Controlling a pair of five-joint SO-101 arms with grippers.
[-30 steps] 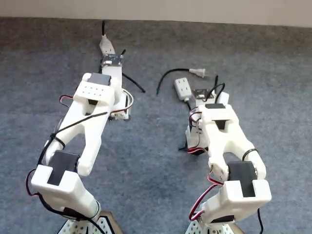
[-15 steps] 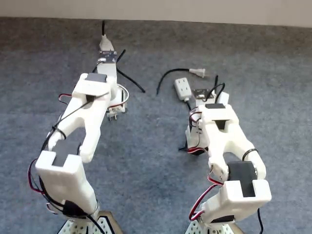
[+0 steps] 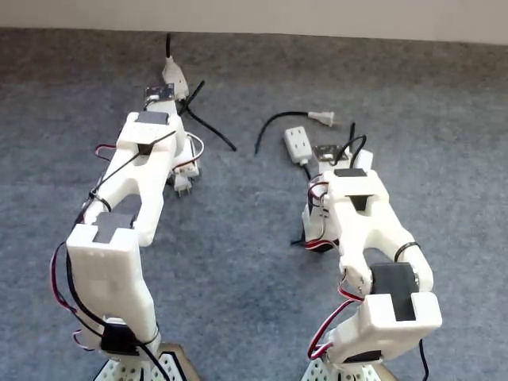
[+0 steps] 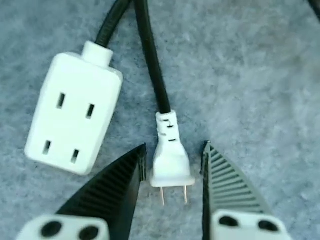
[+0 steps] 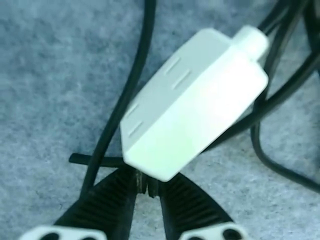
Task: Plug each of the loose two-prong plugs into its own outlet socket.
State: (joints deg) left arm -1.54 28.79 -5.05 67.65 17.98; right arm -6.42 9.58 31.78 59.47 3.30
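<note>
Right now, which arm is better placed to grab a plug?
Left. The left gripper, open, has a finger each side of the white two-prong plug, beside a white outlet block. The right gripper sits against another outlet block, the second plug lying beyond it.

High view: fixed, above the near edge, looking down over the tabletop [image 3: 254,230]. Wrist views: close, facing down; left shows a nearer outlet block under the left arm, right another under the right arm.
</note>
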